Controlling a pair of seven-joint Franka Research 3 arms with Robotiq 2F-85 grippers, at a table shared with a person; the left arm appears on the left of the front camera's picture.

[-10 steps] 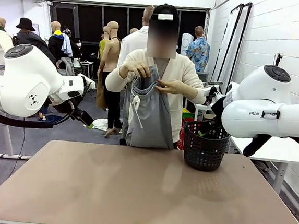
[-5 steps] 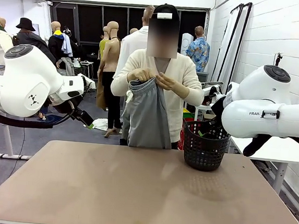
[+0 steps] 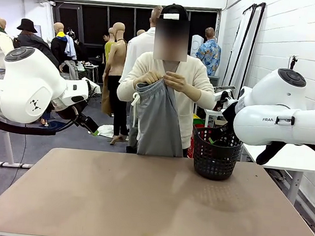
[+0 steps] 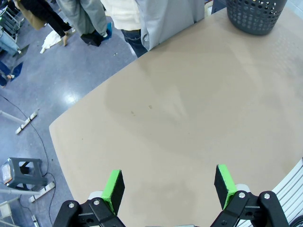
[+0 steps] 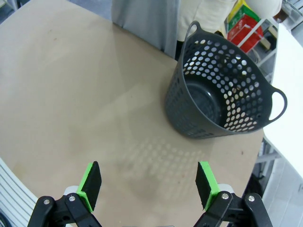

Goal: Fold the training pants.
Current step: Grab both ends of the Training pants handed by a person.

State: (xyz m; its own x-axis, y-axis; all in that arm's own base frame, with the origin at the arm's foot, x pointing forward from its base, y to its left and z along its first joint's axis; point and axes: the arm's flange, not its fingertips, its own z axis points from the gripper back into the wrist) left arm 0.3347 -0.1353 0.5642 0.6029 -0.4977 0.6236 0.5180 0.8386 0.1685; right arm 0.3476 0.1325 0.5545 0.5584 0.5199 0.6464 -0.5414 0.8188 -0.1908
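1. The training pants (image 3: pixel 157 121) hang as a long, soft column of light-grey jersey in front of the person at the far side of the table (image 3: pixel 139 205). Their lower end drops behind its far edge.
2. The person's two hands (image 3: pixel 149 78) bunch the gathered elastic waistband at chest height. A thin white drawstring (image 3: pixel 134 100) dangles down one side.
3. The table top is smooth, matte and tan, with rounded corners.
4. A round, dark-grey plastic basket (image 3: pixel 215 159) stands on the far right part of the table, just beside the hanging cloth. Its wall is pierced with rows of small holes, and a loop handle curves up on each side.
5. The left gripper (image 4: pixel 168 183) hovers over bare table top. Its black fingers with flat green pads are spread wide, with nothing between them.
6. The right gripper (image 5: pixel 148 182) is likewise released and grasps nothing. It hangs above the table with the basket (image 5: pixel 189 113) ahead of its fingers.
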